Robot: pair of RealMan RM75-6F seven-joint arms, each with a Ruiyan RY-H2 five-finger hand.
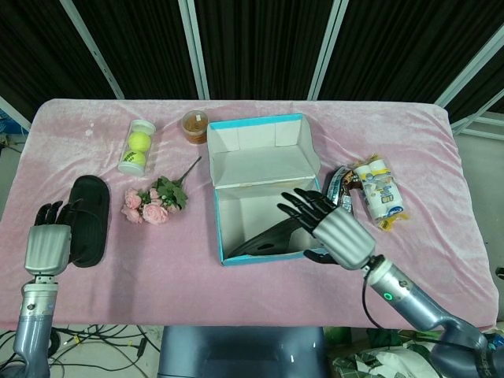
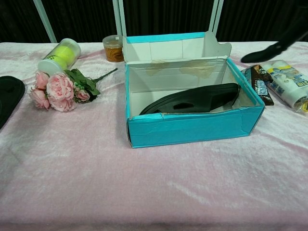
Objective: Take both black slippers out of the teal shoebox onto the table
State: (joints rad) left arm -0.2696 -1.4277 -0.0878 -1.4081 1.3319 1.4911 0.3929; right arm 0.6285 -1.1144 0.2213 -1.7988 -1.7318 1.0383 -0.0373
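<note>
One black slipper (image 1: pixel 87 220) lies flat on the table (image 1: pixel 173 268) at the far left, clear of the teal shoebox (image 1: pixel 268 193). Left robot hand (image 1: pixel 49 240) sits just near of it, fingers extended and apart, holding nothing; contact with the slipper cannot be determined. Second black slipper (image 2: pixel 195 99) lies inside the shoebox, leaning toward the right wall. Right robot hand (image 1: pixel 331 230) hovers over the box's right side, fingers spread, holding nothing.
</note>
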